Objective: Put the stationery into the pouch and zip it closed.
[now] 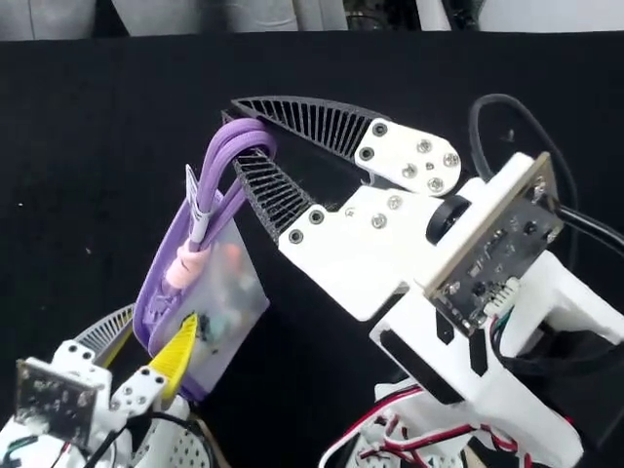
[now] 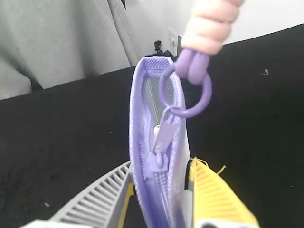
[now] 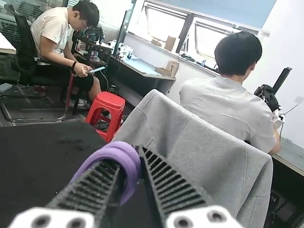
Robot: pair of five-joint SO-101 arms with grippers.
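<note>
One pouch (image 1: 210, 292), translucent plastic with purple fabric edging, is held between the two arms over the black table (image 1: 97, 117), left of the middle of the scene. Its strap end points far and its other end lies near, at the left.

The right gripper (image 1: 232, 109), a white body with two black ribbed fingers, reaches in from the near right. Its jaws are pressed onto the single purple carry strap (image 1: 234, 146), which loops over the nearer finger and fills the gap between the two. The right wrist view shows the same: the right gripper (image 3: 130, 159) has the strap (image 3: 111, 156) squeezed between its fingers.

The left gripper (image 1: 156, 336), at the near-left corner, has one grey ribbed finger and one yellow finger. They pinch the near end of the pouch from either side. In its own wrist view the left gripper (image 2: 160, 164) clamps the pouch (image 2: 137, 142) edge-on.

One purple zip slider (image 2: 159, 159) sits just beyond the fingers. One purple ring (image 2: 209, 92) hangs from its pull tab, and one pink ribbed charm (image 2: 209, 23) is joined to the ring. Beyond the slider the mouth gapes open.

Small coloured stationery pieces (image 1: 219, 307) show through the pouch wall; their number cannot be told.
</note>
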